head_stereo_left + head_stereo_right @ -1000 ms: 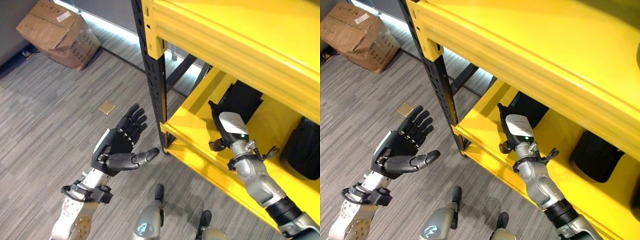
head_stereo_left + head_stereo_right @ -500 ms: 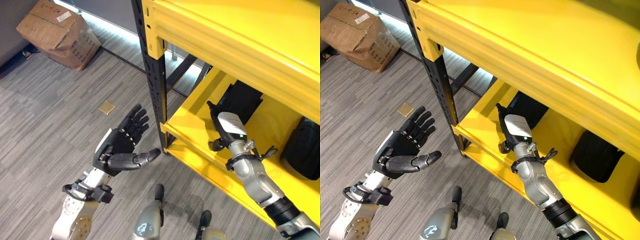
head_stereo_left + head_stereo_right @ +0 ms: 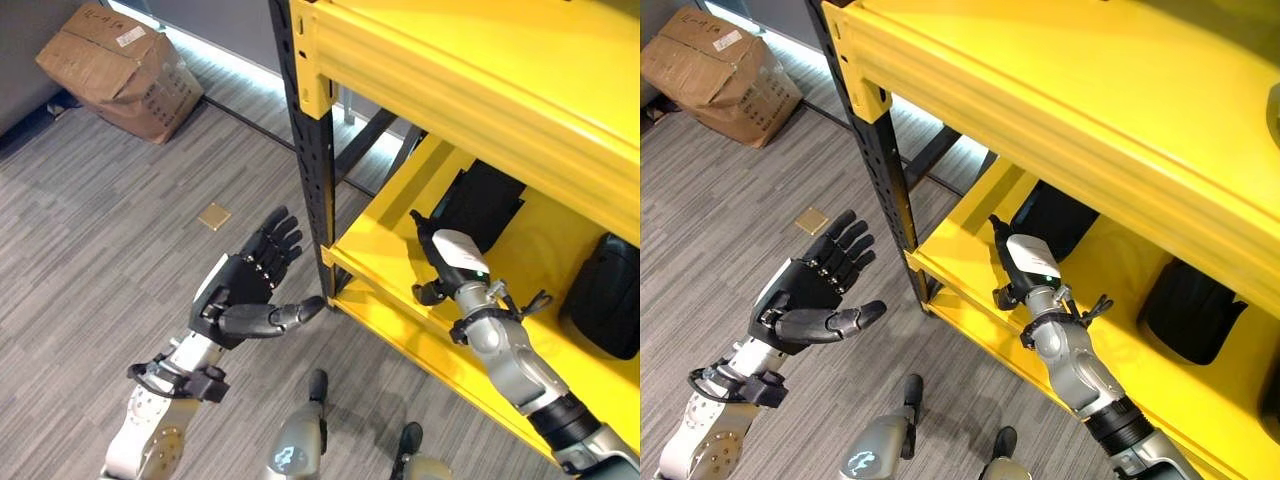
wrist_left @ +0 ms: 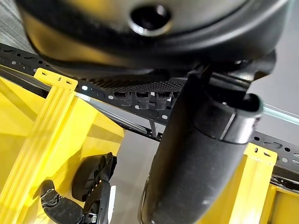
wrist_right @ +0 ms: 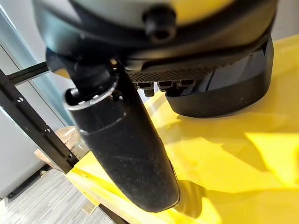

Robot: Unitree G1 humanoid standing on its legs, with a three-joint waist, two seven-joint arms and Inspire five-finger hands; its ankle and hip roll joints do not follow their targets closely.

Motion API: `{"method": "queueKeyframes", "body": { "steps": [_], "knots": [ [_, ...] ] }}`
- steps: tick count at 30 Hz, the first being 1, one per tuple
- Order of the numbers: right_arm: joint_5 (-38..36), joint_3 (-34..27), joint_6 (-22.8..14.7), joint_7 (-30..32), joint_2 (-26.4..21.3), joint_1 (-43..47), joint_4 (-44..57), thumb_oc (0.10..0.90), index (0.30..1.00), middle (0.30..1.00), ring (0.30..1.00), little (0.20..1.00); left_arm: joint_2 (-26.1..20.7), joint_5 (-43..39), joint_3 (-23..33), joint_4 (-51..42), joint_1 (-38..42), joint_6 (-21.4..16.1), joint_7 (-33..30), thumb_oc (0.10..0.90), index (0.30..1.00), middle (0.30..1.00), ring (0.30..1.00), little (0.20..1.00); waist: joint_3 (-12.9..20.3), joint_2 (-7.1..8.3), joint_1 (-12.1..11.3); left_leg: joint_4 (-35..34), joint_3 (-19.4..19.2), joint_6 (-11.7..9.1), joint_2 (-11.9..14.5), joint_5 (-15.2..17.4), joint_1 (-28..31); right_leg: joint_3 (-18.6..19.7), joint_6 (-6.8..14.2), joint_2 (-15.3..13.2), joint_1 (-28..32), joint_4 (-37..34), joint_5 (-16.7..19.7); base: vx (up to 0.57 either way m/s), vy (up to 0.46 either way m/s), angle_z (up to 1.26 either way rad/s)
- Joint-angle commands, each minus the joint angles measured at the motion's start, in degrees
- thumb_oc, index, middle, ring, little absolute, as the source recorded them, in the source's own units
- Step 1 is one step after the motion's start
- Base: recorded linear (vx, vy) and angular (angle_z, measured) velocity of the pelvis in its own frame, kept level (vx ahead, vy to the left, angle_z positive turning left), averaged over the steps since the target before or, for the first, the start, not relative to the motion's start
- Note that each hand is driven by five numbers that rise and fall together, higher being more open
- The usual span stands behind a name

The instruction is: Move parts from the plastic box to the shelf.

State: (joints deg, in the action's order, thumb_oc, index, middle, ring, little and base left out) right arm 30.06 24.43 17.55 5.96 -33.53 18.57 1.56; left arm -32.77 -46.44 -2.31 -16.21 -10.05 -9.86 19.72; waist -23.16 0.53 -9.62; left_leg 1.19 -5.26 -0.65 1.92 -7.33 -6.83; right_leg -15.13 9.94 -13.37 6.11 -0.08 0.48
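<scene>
your left hand [image 3: 245, 290] hangs over the grey floor [image 3: 90, 220] just beside the black post [image 3: 312, 170] of the yellow shelf [image 3: 480, 70], palm up, fingers straight and spread wide, thumb stretched across toward the post and holding nothing. your right hand [image 3: 440, 262] is reached in over the lower shelf board [image 3: 970, 245], its pale back facing up; from the head views its fingers are hidden beneath it, and in the right wrist view you get the thumb [image 5: 126, 149] standing out straight over the yellow board, but i cannot tell whether the fingers are curled or what, if anything, they hold. right ahead of that hand, touching or just beside it, sits a flat black part [image 3: 485, 205] leaning toward the back of the lower shelf; in the right wrist view its dark block [image 5: 224, 88] rests on the yellow surface just past the hand. further to your right on the same level there's a second, rounded black part [image 3: 607, 295], well apart from the hand. out on the floor, a small tan square [image 3: 214, 215] lies near your left fingertips, and a taped cardboard box [image 3: 120, 65] sits by the far wall.
</scene>
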Motion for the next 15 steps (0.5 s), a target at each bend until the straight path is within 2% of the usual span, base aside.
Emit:
{"method": "queueKeyframes", "body": {
  "steps": [1, 15],
  "knots": [
    [-1.53, 0.41, -2.21, 1.27, 0.62, 5.09, 4.15, 0.9, 1.0, 1.0, 1.0, 1.0, 1.11, 0.37, 0.99, -5.19, 1.81, -3.97, 2.56, 0.9, 1.0, 1.0, 1.0, 1.0, 5.43, 0.9, -0.3, 3.12, -0.29, -0.76, 3.34, 8.54, 3.47, 0.43, -0.2, -1.5, -3.98, 5.27, -1.24, 0.0, 0.0, 0.0],
    [-3.6, -0.85, -3.62, -1.68, -0.15, 3.43, 11.39, 0.9, 1.0, 1.0, 1.0, 1.0, 1.74, 1.74, 1.59, -5.76, 1.58, -3.17, 1.15, 0.9, 1.0, 1.0, 1.0, 1.0, 6.43, 0.99, 0.82, 2.68, -0.97, -0.64, 3.35, 8.87, 4.51, 1.24, -0.14, -1.54, -4.07, 5.28, -1.2, 0.0, 0.0, 0.0]
  ]
}}
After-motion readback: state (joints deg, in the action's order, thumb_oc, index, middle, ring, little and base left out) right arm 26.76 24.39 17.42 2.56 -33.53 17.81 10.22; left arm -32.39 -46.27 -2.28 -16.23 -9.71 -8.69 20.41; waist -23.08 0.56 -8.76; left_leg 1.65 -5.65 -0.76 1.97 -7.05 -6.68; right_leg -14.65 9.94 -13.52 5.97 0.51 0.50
